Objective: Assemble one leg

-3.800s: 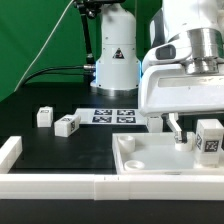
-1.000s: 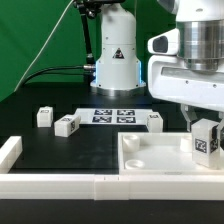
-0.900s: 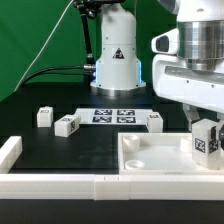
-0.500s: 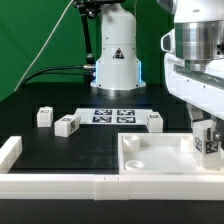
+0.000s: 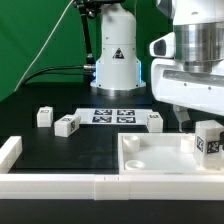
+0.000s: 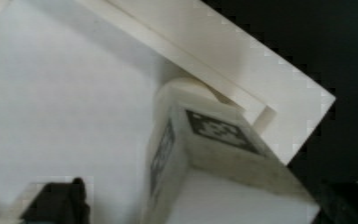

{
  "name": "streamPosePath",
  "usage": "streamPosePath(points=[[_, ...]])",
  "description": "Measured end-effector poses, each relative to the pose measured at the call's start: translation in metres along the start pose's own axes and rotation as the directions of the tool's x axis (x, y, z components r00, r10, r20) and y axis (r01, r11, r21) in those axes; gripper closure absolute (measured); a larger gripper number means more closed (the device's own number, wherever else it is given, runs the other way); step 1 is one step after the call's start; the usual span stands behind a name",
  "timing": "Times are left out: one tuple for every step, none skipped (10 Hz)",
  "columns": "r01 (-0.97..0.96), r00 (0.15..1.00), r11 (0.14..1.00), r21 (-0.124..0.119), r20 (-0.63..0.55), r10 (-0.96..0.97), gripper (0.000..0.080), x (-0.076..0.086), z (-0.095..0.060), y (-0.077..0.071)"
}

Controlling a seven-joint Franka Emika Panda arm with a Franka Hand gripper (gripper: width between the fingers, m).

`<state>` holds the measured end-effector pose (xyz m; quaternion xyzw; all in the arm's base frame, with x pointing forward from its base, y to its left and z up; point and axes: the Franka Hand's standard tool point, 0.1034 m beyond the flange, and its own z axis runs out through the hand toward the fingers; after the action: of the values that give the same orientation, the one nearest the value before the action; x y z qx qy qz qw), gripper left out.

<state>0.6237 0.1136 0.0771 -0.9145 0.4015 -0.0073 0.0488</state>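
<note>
The exterior view shows the leg (image 5: 208, 140) standing upright on the white tabletop (image 5: 150, 158), at the corner on the exterior view's right, with its tag facing the camera. The fingers (image 5: 181, 119) hang just beside it, spread and gripping nothing. Only the wrist view shows the gap: the leg stands close to the tabletop's raised edge, with one dark finger well clear of it. Only the exterior view takes in three spare legs (image 5: 66, 125) near the marker board (image 5: 112, 116), the white border bars (image 5: 60, 185), the arm's base (image 5: 115, 55) and a green backdrop (image 5: 30, 30).
</note>
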Motion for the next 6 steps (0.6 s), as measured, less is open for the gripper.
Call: streamPosePath(points=[[0.119, 0.993, 0.993, -0.001, 0.000, -0.119, 0.0152, -0.0011, 0.0001, -0.0005], [0.200, 0.980, 0.980, -0.001, 0.000, -0.200, 0.0152, -0.0014, 0.0000, -0.0011], [0.339, 0.941, 0.941, -0.008, -0.004, -0.339, 0.0151, -0.0011, -0.0004, -0.0014], [0.442, 0.897, 0.897, -0.009, -0.002, -0.442, 0.0151, -0.0012, -0.0006, -0.0015], [0.547, 0.837, 0.837, -0.019, 0.002, -0.548, 0.0151, -0.0016, -0.0015, -0.0022], [0.710, 0.704, 0.703, -0.051, 0.009, -0.710, 0.0151, -0.0023, -0.0024, -0.0031]])
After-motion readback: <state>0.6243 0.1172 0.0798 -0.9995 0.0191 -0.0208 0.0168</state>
